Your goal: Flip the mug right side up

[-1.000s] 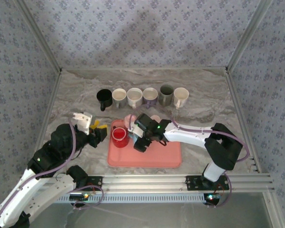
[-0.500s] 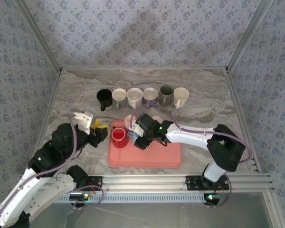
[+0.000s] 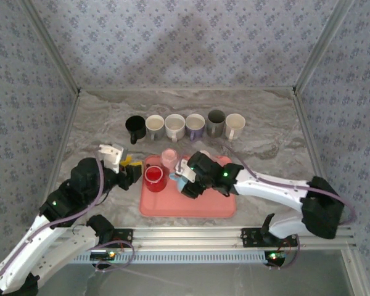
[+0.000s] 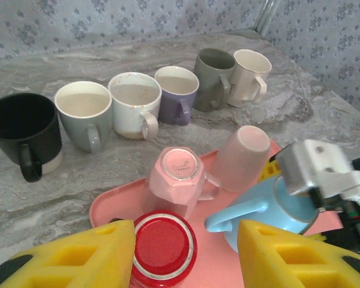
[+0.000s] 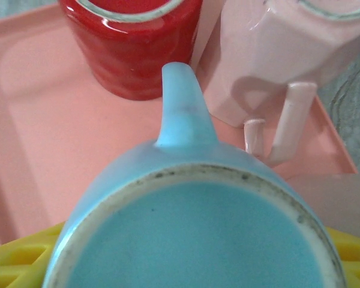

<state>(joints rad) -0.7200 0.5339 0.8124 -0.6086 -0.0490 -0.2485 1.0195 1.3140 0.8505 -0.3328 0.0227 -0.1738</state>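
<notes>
Over the left half of the tray [image 3: 197, 208], the right gripper [image 3: 188, 183] has its yellow pads pressed on either side of the blue mug [image 5: 192, 240], so it appears clamped on it. The mug's unglazed base faces the wrist, so its long axis seems to run out along the fingers, mouth away and down. Its handle points at the red mug [image 4: 164, 246]. Righting it likely calls for tipping this arm's fingers up. The left gripper [image 4: 183, 252] hangs at the tray's left edge, half open and empty. At the tray's far edge stand two upturned pink mugs [image 4: 177, 180]. Beyond the tray, six mugs [image 3: 185, 126] stand in a row.
</notes>
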